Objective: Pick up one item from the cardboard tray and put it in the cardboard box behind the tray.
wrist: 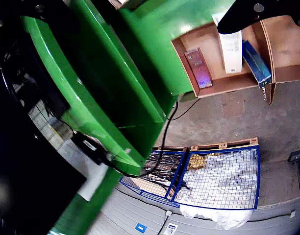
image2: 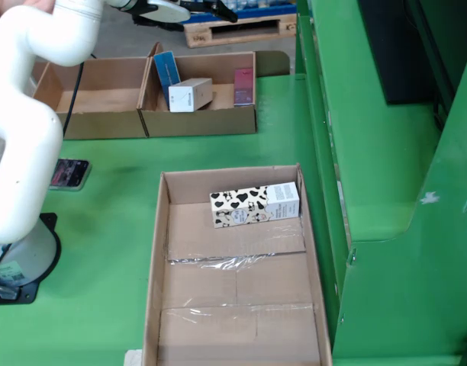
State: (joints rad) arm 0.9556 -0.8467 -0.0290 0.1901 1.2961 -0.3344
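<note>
**Desk:** The pincer (image2: 215,11) is hanging at the top edge of the fixed view, above the far side of the cardboard box (image2: 199,122). Are you seeing anything in it?

**Field:** You are looking at dark fingers and little else. The wrist view is showing two black fingers, one in each upper corner of the picture, and the jaws are parted wide. Nothing is showing between them.

**Desk:** And where is the task's item sitting?

**Field:** The cow-patterned carton (image2: 252,206) is lying on its side in the cardboard tray (image2: 156,259), along the far wall and close to the right wall as the fixed view shows it. It is the only thing in the tray. The box behind is already carrying a white carton (image2: 191,94), a blue pack (image2: 166,70) leaning at its left wall and a purple pack (image2: 243,84) at its right.

**Desk:** So which step are you calling?

**Field:** By my reading, the pincer is parked over the drop-off end while the pick is not yet made.

**Desk:** And the next move?

**Field:** You are needing to swing the arm (image2: 27,114) toward the tray, line the jaws across the carton's narrow sides, and come down clear of the tray's far wall and right wall. Keep off the phone (image2: 69,173) lying on the tabletop (image2: 104,213).
</note>
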